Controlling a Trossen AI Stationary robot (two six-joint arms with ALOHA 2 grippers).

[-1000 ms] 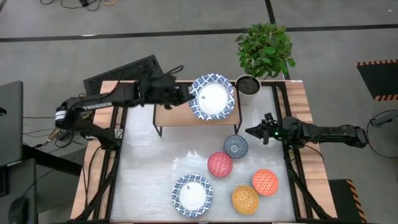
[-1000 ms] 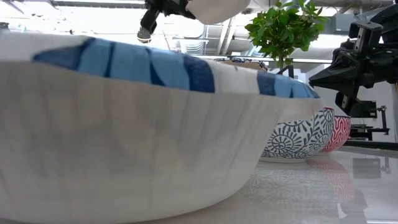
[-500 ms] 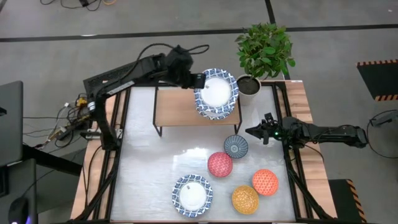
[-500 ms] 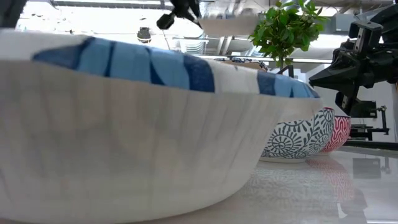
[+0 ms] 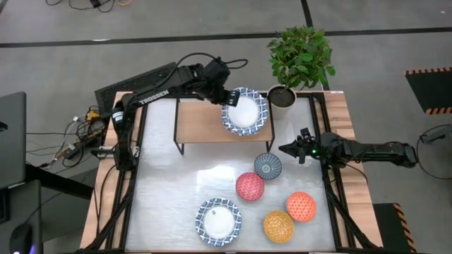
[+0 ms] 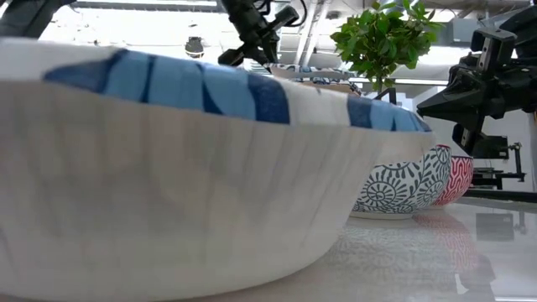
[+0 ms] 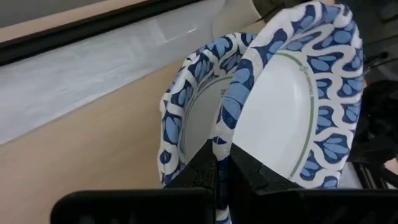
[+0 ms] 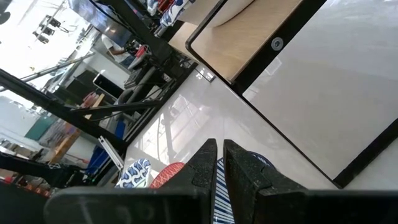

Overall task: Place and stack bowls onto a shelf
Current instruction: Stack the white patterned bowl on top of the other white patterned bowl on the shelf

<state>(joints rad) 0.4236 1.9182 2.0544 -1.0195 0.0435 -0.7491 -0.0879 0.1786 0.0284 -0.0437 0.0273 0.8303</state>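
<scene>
Only wristward: left tool (image 7: 222,177) pinching wide bowl (image 7: 292,99) rim.

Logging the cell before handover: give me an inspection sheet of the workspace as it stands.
Surface: glossy white table, bare at its left.
Job's things: wide bowl in the left gripper tilted over a stacked wide bowl on the shelf; another wide bowl and four small bowls on the table.
Clutter: potted plant at the far right corner.
Grippers: left gripper shut on the held bowl's rim; right gripper shut, empty, beside the grey-blue bowl.
Cables: loose wires left of the table.
Surroundings: grey floor, hazard-striped mat to the right.
</scene>
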